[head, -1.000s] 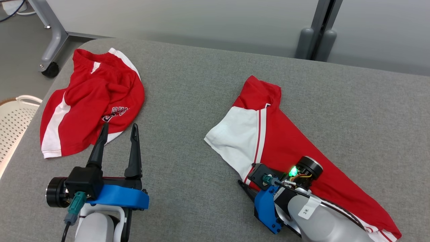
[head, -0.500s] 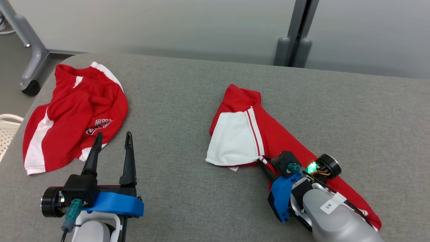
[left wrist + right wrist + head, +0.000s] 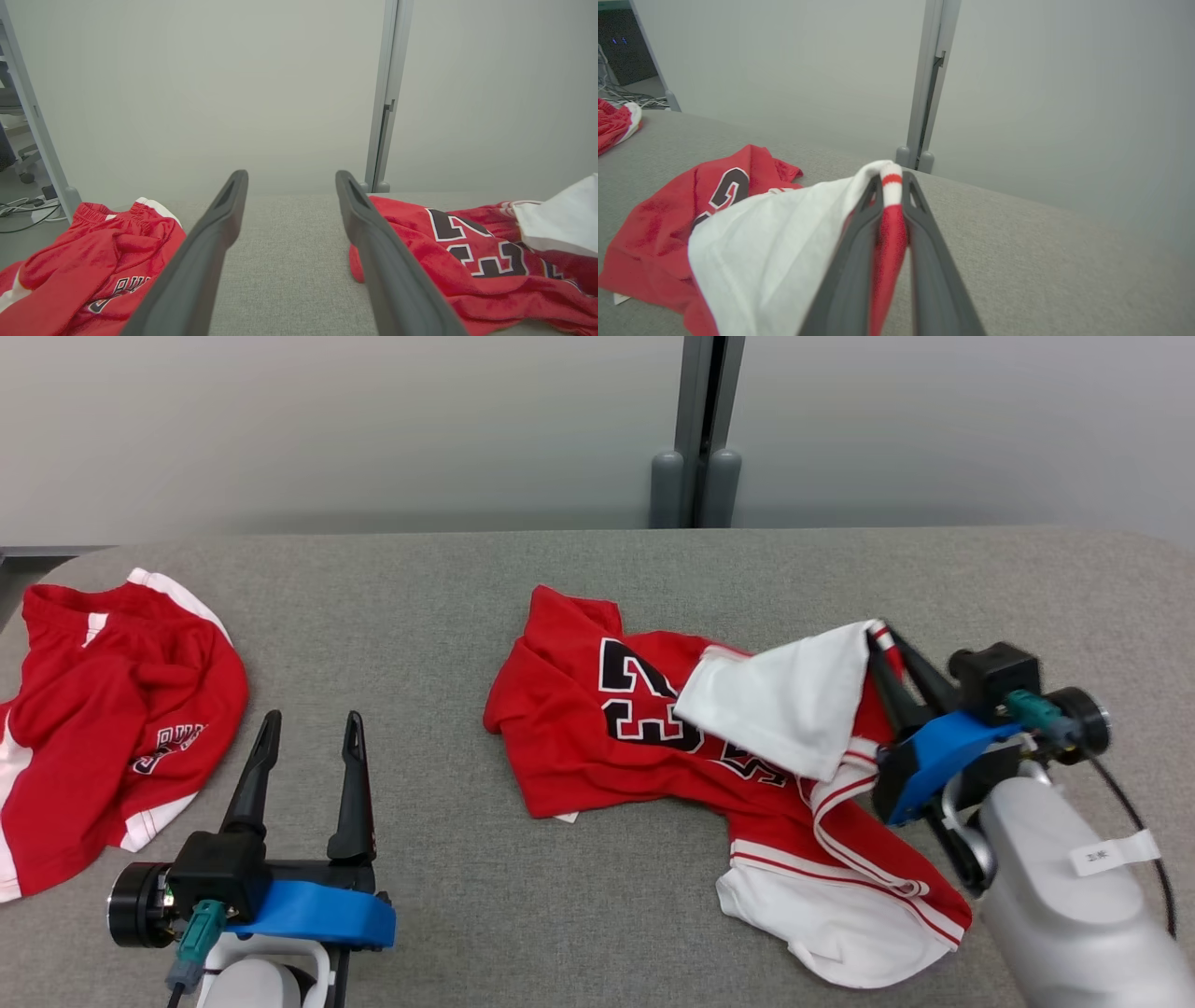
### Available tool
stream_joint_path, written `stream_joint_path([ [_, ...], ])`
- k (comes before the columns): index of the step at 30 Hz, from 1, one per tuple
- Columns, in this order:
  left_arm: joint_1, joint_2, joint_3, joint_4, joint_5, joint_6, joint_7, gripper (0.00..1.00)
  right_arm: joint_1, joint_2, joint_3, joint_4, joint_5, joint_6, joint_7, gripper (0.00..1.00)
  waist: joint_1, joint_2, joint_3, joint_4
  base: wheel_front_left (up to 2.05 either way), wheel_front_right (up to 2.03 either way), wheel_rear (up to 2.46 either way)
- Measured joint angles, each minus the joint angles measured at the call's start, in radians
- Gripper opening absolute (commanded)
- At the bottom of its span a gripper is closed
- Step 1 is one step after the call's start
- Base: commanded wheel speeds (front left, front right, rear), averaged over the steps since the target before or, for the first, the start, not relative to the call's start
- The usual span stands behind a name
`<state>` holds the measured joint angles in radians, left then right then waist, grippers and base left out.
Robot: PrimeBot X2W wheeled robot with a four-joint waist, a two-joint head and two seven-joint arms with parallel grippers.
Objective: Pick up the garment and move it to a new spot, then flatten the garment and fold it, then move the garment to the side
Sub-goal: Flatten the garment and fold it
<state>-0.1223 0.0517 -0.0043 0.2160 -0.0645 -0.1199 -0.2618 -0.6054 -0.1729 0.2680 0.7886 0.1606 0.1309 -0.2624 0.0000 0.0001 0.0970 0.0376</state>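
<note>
The garment (image 3: 597, 747) is a red jersey with white panels and a black number, lying crumpled at the middle right of the grey table (image 3: 467, 597). My right gripper (image 3: 882, 637) is shut on its white and red trimmed edge, holding that corner up above the table while the rest drags. In the right wrist view the gripper (image 3: 892, 179) pinches the striped hem, and the white panel (image 3: 761, 252) hangs to the left. My left gripper (image 3: 308, 719) stands open over bare table at the lower left, with nothing between its fingers (image 3: 219, 219). The jersey (image 3: 467, 261) lies to its right.
A second red piece of clothing (image 3: 103, 709) with white stripes lies bunched at the table's left edge, just left of my left gripper. A grey post (image 3: 695, 429) and a pale wall stand behind the table's far edge.
The camera has swung right. My right gripper shut on the jersey's edge, then lifted and pulled it up and to the right, turning the cloth over so the number shows. The left gripper stays open.
</note>
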Motion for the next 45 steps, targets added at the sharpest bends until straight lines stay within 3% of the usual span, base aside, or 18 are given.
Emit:
stream_joint_path([
  [5, -0.012, 0.0, -0.008, -0.002, 0.0, -0.003, 0.0, 1.0, -0.028, -0.074, -0.099, 0.005, 0.015, 0.0, 0.0, 0.0, 0.0001, 0.0, 0.026, -0.006, 0.0, 0.0, 0.0],
  [12, -0.046, 0.0, -0.02, -0.002, -0.005, -0.004, 0.0, 1.0, -0.135, -0.173, -0.19, 0.148, 0.045, 0.0, 0.0, 0.0, 0.0001, 0.0001, 0.069, 0.017, 0.0, 0.0, 0.0],
  [19, -0.071, 0.0, -0.03, -0.003, -0.007, -0.004, 0.0, 1.0, -0.271, -0.239, -0.277, 0.267, 0.009, 0.0, 0.0, 0.0, 0.0002, 0.0001, 0.12, 0.047, 0.0, 0.0, 0.0],
  [27, -0.113, -0.001, -0.041, -0.007, -0.015, -0.005, 0.0, 1.0, -0.356, -0.272, -0.406, 0.288, -0.067, 0.0, 0.0, 0.0, 0.0002, 0.0001, 0.184, 0.073, 0.0, 0.0, 0.0],
  [29, -0.12, -0.001, -0.042, -0.005, -0.015, -0.005, 0.0, 1.0, -0.361, -0.266, -0.427, 0.305, -0.091, 0.0, 0.0, 1.0, 0.0002, 0.0001, 0.194, 0.077, 0.0, 0.0, 0.0],
  [37, -0.124, -0.001, -0.039, 0.006, -0.015, -0.006, 0.0, 1.0, -0.321, -0.215, -0.471, 0.279, -0.172, 0.0, 0.0, 1.0, 0.0, 0.0001, 0.178, 0.054, 0.0, 0.0, 0.0],
  [45, -0.09, -0.001, -0.015, 0.012, -0.011, -0.006, 0.0, 1.0, -0.142, -0.158, -0.484, 0.09, -0.193, 0.0, 0.0, 1.0, -0.0001, -0.0001, 0.118, 0.008, 0.0, 0.0, 0.0],
])
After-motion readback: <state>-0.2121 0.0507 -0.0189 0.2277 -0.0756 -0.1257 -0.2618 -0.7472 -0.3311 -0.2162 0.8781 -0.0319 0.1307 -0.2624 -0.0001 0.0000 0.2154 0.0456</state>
